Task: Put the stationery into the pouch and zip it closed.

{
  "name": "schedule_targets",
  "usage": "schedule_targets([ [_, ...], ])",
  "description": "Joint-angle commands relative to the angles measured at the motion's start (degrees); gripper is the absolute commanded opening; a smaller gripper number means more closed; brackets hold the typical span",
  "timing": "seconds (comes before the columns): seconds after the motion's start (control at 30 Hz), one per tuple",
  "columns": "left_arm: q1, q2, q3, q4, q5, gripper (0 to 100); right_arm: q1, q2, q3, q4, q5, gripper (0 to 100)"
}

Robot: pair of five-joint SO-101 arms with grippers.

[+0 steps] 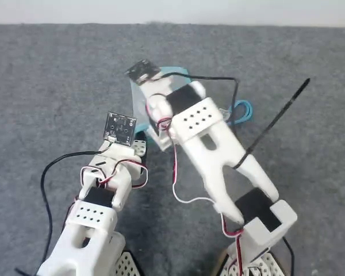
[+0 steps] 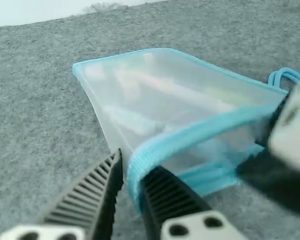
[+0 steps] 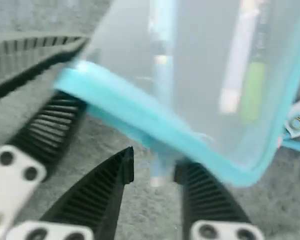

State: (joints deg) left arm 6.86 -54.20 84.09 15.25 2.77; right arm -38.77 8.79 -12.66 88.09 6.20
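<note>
Left pincer [image 2: 133,167] clamps the pouch [image 2: 180,100] holding stationery [image 3: 247,80]; right pincer [image 3: 155,161] gapes open.

A grey felt-like table cover [image 1: 57,75] carries the translucent blue-edged pouch [image 2: 180,105] (its blue cord loop [image 2: 284,73] trailing alongside), seemingly resting there only partly.

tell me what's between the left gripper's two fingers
The blue zipper edge of the pouch, at its corner, pinched by the left gripper; the left wrist view shows it.
</note>
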Motion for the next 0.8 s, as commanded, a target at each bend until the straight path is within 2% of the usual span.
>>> schedule_targets([
  [0.0, -0.09, -0.09, -0.84, -1.93, -0.88, 1, -0.4, -1.45, -3.69, -2.42, 1.49, 18.8],
  [0.17, -2.37, -0.09, -0.92, -1.93, -0.88, 1, 2.07, -9.8, 1.49, -5.58, 1.41, 18.8],
  [0.37, -2.29, -0.09, -1.1, -1.93, -0.88, 1, 2.59, -32.84, 25.76, -20.0, 2.64, 18.7],
  [0.47, -2.46, -0.09, -1.27, -1.93, -0.88, 1, 3.47, -41.89, 39.82, -27.74, 8.53, 18.7],
  [0.57, -2.37, -0.09, -1.36, -1.93, -0.88, 1, 4.44, -44.44, 50.37, -33.71, 15.03, 18.7],
  [0.67, -2.46, -0.09, -2.86, -0.62, -0.88, 1, 5.49, -43.56, 55.82, -38.37, 20.04, 19.0],
  [0.77, -2.55, -0.09, -5.85, 4.92, -0.88, 1, 6.2, -42.86, 59.08, -42.51, 23.74, 19.1],
])
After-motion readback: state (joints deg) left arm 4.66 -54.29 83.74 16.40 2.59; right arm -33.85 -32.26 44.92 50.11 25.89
